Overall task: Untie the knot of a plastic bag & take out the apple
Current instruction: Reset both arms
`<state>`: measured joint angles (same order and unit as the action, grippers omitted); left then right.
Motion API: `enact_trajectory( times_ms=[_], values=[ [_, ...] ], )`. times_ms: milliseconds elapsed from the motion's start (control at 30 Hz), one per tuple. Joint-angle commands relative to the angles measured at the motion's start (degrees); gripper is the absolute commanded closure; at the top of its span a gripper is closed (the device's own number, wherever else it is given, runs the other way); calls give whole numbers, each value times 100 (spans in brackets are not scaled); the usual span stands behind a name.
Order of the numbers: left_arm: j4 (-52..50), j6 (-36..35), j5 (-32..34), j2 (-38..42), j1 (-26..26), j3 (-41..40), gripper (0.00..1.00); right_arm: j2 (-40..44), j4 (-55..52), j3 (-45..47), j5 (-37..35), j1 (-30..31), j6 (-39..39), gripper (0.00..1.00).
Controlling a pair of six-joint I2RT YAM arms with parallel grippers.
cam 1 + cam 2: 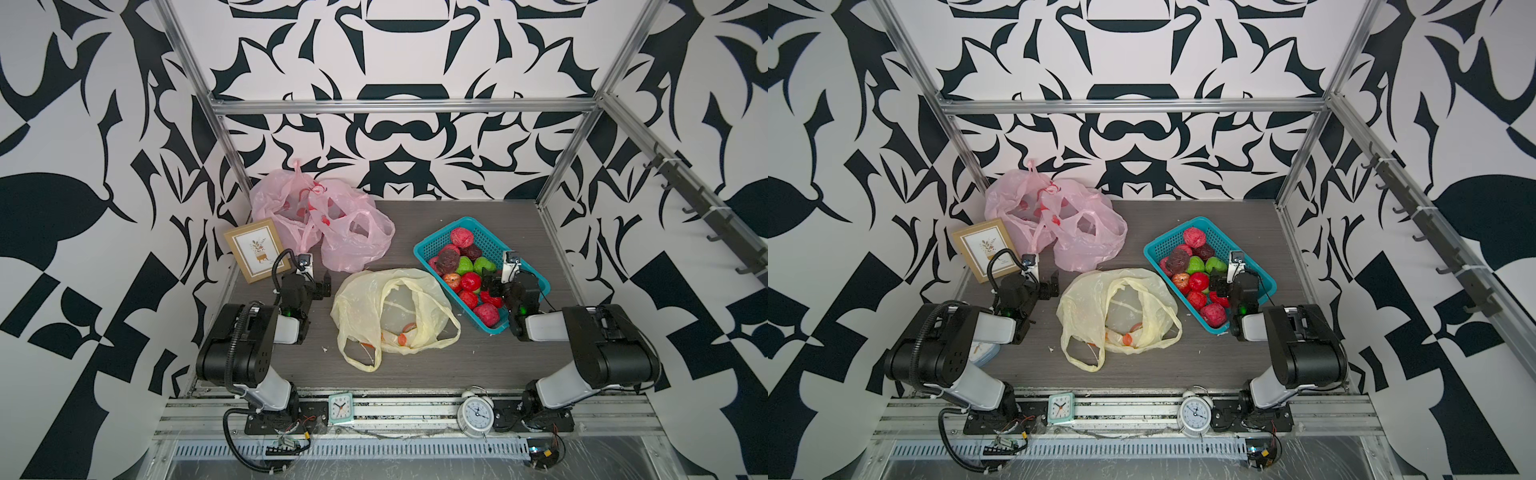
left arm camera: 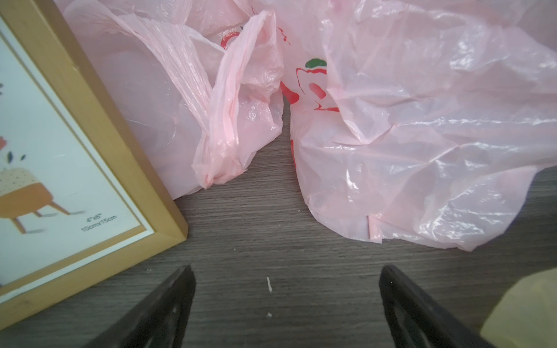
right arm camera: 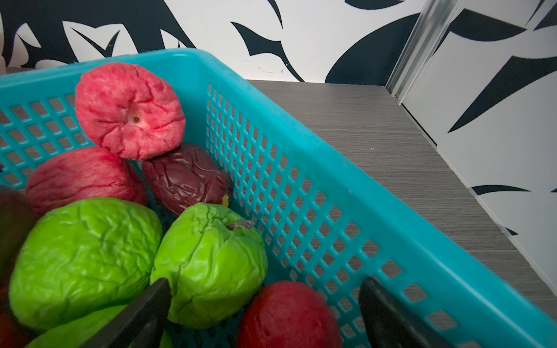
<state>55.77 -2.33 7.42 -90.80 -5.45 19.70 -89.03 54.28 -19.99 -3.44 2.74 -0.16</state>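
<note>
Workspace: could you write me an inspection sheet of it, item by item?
Surface: grey table, white crumbs.
Job's things: yellow bag lies open, orange-red fruit inside; pink bags behind, one looks knotted.
Clutter: teal basket of fruits, picture frame, square clock, round clock.
Grippers: left claw open, empty, before pink bags; right claw open, empty, over basket.
Cables: black hose on left arm; loose wires at front rail.
Surroundings: patterned walls, aluminium frame.
</note>
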Motion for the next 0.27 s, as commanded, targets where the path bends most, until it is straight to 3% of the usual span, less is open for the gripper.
enact_trajectory(
  times_ms=[0,233],
  values=[
    [-42,39,-74,81,20,55,1,-40,-236,-74,16,81,-31,1],
    [-103,28,-110,89,18,80,1,-18,-196,-41,-78,147,-72,1]
  ],
)
